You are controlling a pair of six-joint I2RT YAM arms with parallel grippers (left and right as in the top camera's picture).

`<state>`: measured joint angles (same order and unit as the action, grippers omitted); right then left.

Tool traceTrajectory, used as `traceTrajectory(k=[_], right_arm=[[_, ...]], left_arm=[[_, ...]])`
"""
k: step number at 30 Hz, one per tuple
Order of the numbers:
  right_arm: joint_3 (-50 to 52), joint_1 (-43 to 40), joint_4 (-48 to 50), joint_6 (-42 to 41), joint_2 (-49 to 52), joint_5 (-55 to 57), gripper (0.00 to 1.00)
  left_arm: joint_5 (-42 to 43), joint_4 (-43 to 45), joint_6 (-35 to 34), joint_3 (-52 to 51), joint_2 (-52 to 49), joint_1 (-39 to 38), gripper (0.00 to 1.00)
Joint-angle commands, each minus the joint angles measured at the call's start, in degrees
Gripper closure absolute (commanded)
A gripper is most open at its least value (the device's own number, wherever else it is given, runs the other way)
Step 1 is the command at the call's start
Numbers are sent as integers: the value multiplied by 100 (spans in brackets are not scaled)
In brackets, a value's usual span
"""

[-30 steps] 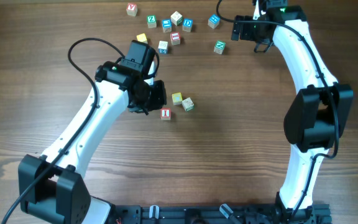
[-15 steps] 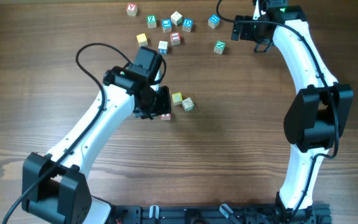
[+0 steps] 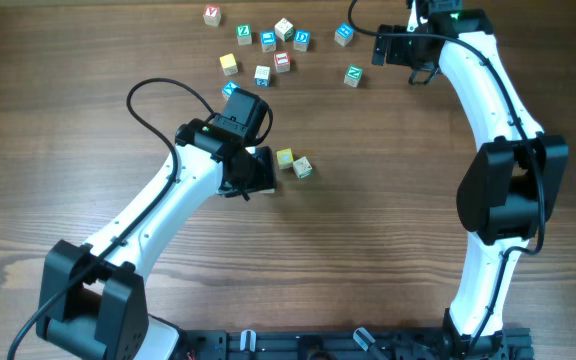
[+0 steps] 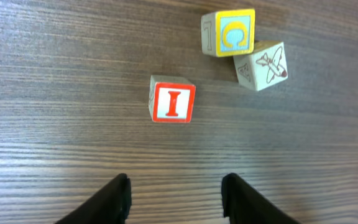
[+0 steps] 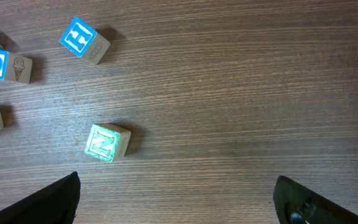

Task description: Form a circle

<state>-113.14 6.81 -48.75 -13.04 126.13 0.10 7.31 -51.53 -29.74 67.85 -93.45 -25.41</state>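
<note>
Left wrist view shows the left hand (image 4: 176, 180) open and empty, the red wooden I cube (image 4: 172, 103) lying just ahead, near a yellow wooden cube (image 4: 229, 32) and a pale wooden cube (image 4: 263, 65). The right hand (image 5: 176, 180) gapes empty.

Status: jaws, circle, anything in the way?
Left jaws open, clear of red I cube. Right jaws wide open, empty, near green N cube. Circle unformed. Nothing blocking.

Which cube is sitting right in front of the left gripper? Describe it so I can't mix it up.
Find the left gripper at mid-table; its wrist camera shows three cubes ahead of its open jaws. The nearest is the red I cube, standing alone, while the yellow cube and the plane cube touch each other farther right.
</note>
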Motion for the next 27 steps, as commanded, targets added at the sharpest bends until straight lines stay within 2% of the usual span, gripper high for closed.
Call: traceTrajectory(k=[1, 2, 3, 6, 7, 10, 11, 14, 17, 19, 24, 27], right_arm=[[-74, -2, 11, -50, -90, 52, 0], [-74, -2, 11, -52, -90, 55, 0], [-74, -2, 11, -50, -90, 55, 0], [-74, -2, 11, -50, -90, 55, 0], [-74, -2, 11, -52, -90, 55, 0], [-74, -2, 11, -50, -90, 55, 0], [-74, -2, 11, -50, -90, 55, 0], [-74, -2, 11, -52, -90, 55, 0], [-74, -4, 11, -52, -90, 55, 0], [-74, -2, 11, -52, -90, 55, 0], [-74, -2, 11, -52, -90, 55, 0], [-74, -2, 11, -50, -90, 55, 0]], left_arm=[[-140, 87, -111, -37, -33, -22, 78], [-140, 127, -68, -37, -33, -22, 90], [-140, 168, -72, -37, -33, -22, 94], [-144, 212, -74, -37, -33, -22, 86], [-144, 210, -74, -37, -33, -22, 77], [-144, 208, -74, -37, -33, -22, 72], [-144, 208, -74, -37, -33, -22, 72], [-144, 210, -74, -37, -33, -22, 83], [-142, 208, -74, -37, -33, -22, 88], [-140, 208, -74, -37, -33, -22, 87], [-142, 210, -76, -37, -33, -22, 76], [-142, 205, -79, -39, -33, -26, 76]])
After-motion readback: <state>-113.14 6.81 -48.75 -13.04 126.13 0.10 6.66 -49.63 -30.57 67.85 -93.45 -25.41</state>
